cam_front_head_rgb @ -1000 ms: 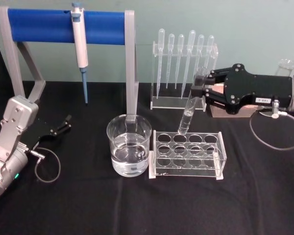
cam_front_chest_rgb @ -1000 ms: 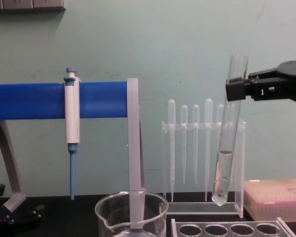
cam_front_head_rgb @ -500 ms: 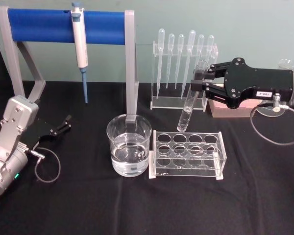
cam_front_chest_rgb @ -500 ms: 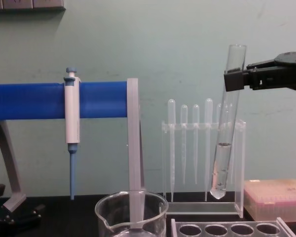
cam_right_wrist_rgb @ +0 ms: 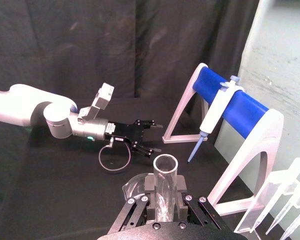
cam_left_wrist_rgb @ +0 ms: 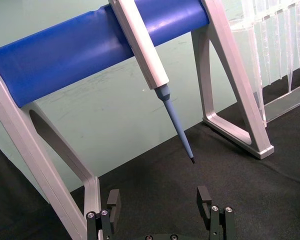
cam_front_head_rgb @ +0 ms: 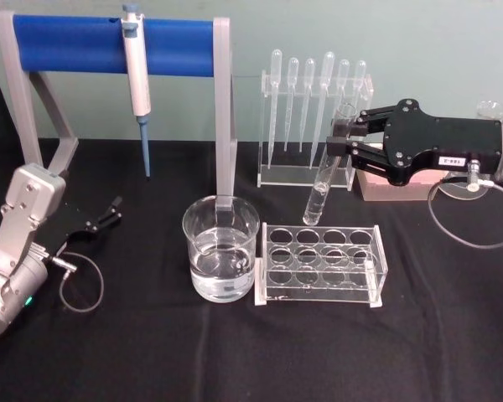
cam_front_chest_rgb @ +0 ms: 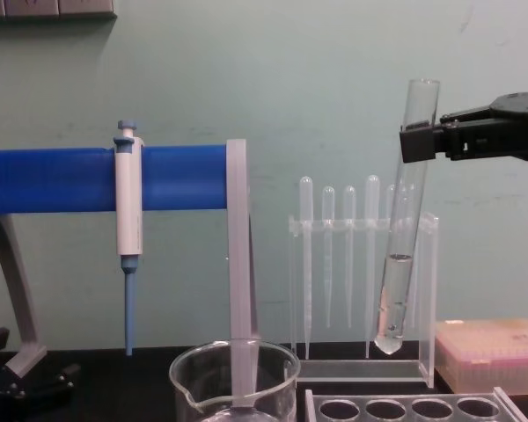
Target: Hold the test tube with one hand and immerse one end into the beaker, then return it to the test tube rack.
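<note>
1. In the head view, the right end effector (cam_front_head_rgb: 339, 138) reaches in from the right edge of the frame. It is a black two-fingered part with a white label, on a silver arm.
2. Its fingers are closed on the test tube (cam_front_head_rgb: 323, 180), gripping the glass just below the open rim. Most of the tube's length hangs free beneath the fingers.
3. The tube is tilted. Its open top leans toward the upper right and its rounded bottom points toward the lower left.
4. In the chest view, a little clear liquid sits in the lower part of the tube. Its bottom hangs in the air, well above the holes of the test tube rack (cam_front_head_rgb: 320, 287).
5. In the head view, the tube's bottom shows just above the rack's rear row, right of centre.
6. The beaker (cam_front_head_rgb: 189, 251) stands at the centre of the frame on the black tabletop (cam_front_head_rgb: 235, 352), just beside the rack's left end. It is partly filled with clear liquid and is apart from the tube.
7. The left end effector (cam_front_head_rgb: 111, 211) rests low at the left of the frame. Its fingers are spread apart and hold nothing.
8. Behind it, at upper left, a white and blue pipette (cam_front_head_rgb: 137, 75) hangs on a blue stand (cam_front_head_rgb: 75, 43).
</note>
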Robot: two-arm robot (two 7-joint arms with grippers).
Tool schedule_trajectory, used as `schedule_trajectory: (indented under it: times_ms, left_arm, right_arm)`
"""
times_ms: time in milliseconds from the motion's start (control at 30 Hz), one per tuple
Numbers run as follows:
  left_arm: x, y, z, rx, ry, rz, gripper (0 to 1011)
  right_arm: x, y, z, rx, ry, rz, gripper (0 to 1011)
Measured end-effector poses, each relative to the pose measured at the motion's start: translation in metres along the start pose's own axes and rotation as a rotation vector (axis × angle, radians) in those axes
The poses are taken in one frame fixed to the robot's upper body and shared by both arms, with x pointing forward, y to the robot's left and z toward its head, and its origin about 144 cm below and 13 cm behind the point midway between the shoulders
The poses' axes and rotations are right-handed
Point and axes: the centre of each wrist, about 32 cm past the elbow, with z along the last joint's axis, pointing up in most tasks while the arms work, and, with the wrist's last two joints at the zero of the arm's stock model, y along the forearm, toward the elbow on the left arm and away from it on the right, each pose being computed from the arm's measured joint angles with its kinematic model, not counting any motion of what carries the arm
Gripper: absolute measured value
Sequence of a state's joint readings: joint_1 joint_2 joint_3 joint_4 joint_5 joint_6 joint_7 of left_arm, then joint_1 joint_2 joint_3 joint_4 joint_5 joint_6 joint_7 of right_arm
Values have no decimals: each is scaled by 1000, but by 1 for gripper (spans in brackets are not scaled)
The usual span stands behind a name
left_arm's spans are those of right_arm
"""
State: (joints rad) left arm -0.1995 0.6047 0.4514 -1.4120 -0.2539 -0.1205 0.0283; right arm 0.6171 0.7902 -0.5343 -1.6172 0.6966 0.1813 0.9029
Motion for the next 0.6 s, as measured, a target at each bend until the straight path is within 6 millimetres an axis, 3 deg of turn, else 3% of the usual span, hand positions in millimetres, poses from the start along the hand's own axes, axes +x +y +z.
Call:
schedule_trajectory:
  times_ms: [600]
  left_arm:
    - [0, 0, 0, 0, 0, 0, 1000]
  right_arm:
    - [0, 0, 0, 1, -1, -1, 235]
